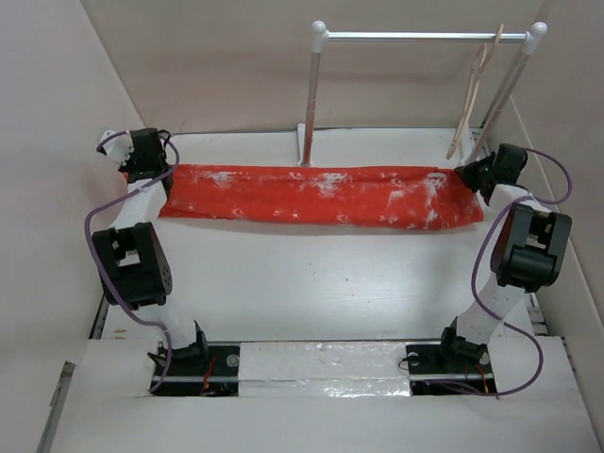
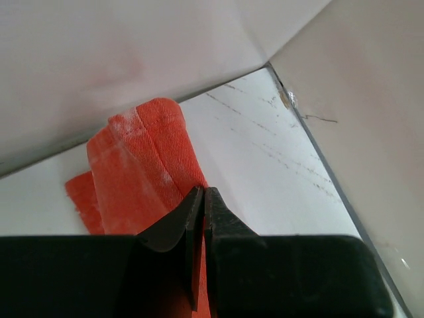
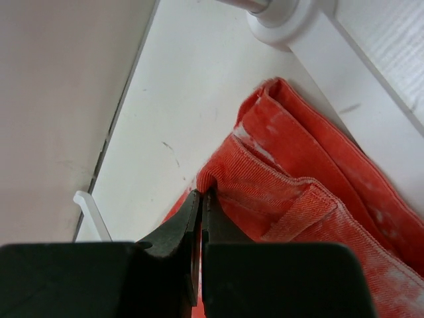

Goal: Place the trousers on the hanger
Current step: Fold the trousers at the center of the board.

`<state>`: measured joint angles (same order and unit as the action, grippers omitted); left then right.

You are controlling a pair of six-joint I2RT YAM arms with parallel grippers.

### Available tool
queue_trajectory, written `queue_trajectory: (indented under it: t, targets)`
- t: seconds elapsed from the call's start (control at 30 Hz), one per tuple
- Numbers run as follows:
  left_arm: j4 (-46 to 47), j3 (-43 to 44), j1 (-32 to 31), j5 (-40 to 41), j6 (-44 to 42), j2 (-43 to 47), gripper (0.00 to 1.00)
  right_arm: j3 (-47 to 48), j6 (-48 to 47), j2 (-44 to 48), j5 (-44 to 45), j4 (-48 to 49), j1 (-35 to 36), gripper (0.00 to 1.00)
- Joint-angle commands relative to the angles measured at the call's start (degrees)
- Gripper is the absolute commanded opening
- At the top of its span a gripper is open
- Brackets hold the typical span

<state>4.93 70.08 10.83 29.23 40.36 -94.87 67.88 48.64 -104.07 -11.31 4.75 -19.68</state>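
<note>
Step in hand: a two-armed grasp of the trousers [image 1: 311, 195]. They lie as a long folded strip across the far half of the table [image 1: 311, 293], pulled fairly straight, just in front of the rack [image 1: 415, 36].

- Left end effector [image 2: 203, 193]: jaws closed on a fold of cloth at the strip's left end.
- Right end effector [image 3: 201, 194]: jaws closed on a thick stitched edge at the right end.
- Hanger [image 1: 469, 99]: hangs from the right end of the rack's bar, apart from the cloth, with nothing over it.

Judgement: early stage, garment gripped but not yet brought to the hanger. The next move calls for both arms to open their jaws and then close them again on the cloth. The hanger hangs free and nearly edge-on, so it may swing on contact.

Materials: the cloth is ribbed twill, red-orange with chalky white blotches, limp, and bulky at the doubled seams. The hanger is thin pale wood. The table is white and scuffed.
</note>
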Motion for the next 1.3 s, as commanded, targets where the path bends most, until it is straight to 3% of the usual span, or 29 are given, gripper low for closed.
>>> queue_trajectory:
  t: [0.0,0.1,0.3,0.37,0.4,0.43,0.47,0.5,0.53,0.6,0.63,0.73,0.83,0.97,1.07,1.1,1.13,1.2,1.27]
  targets:
    - [3.25,6.28,0.86,1.09,0.07,-4.52,0.0,5.16,0.04,-2.79,1.9,6.05,0.08,0.0]
    - [0.0,11.47,0.86,0.12,1.47,-10.94,0.0,8.4,0.4,-6.48,1.38,5.62,0.08,0.0]
    - [6.5,12.78,0.86,-4.79,1.57,-15.78,0.0,12.89,1.37,-9.66,1.73,6.5,1.75,0.04]
    - [3.43,15.33,0.16,-5.5,1.04,-17.36,0.14,14.12,1.19,-10.19,2.08,5.45,2.98,0.08]
    - [3.42,15.26,0.16,-5.16,-0.27,-17.28,0.25,14.82,0.58,-10.1,2.34,5.09,2.98,0.18]
    - [3.94,15.0,0.16,-4.89,-1.15,-16.5,0.47,15.18,0.14,-9.92,2.35,4.65,3.68,0.29]
    - [3.86,14.38,-0.37,-4.28,-1.77,-15.88,0.55,15.18,-0.39,-9.49,2.69,3.43,4.21,0.41]
    - [3.6,13.86,-0.37,-4.01,-2.04,-15.18,0.62,14.92,-1.26,-9.13,2.96,2.99,4.21,0.6]
    - [3.25,13.33,-0.37,-3.66,-2.65,-13.43,0.71,14.31,-1.53,-8.61,3.14,2.81,4.21,0.66]
    - [2.37,11.66,-0.37,-2.7,-3.27,-11.49,0.74,12.82,-1.62,-6.68,2.87,2.54,4.21,0.78]
    - [2.19,10.87,-0.37,-2.34,-3.7,-9.3,0.8,10.54,-1.71,-5.71,2.87,2.63,4.74,0.79]
    - [1.05,6.83,-0.37,-1.81,-3.71,-4.73,0.81,5.1,-1.8,-0.97,3.49,3.94,5.26,0.84]
    - [-1.14,1.04,-0.9,-0.84,-1.26,0.1,0.75,0.96,-2.5,4.64,3.84,2.81,5.27,0.84]
    - [-3.78,-5.82,-0.37,-7.67,2.97,3.55,0.74,-10.8,-2.33,12.12,3.75,4.82,6.4,0.82]
    - [-5.62,-8.29,0.24,-12.68,4.73,3.2,0.79,-16.44,-2.85,16.86,3.23,6.14,7.55,0.59]
    - [-6.85,-8.91,0.24,-13.58,5.86,2.85,0.79,-20.2,-3.46,17.93,3.05,6.49,7.55,0.29]
    - [-7.38,-9.43,0.24,-14.46,6.13,2.59,0.79,-22.15,-3.81,18.9,2.7,6.93,8.08,0.15]
    - [-7.21,-11.45,0.24,-15.7,6.66,2.5,0.79,-27.67,-4.69,21.8,1.38,8.08,8.08,0.04]
    - [-6.16,-12.6,0.24,-16.66,7.01,2.32,0.79,-31.47,-5.48,23.73,1.12,9.73,8.08,0.1]
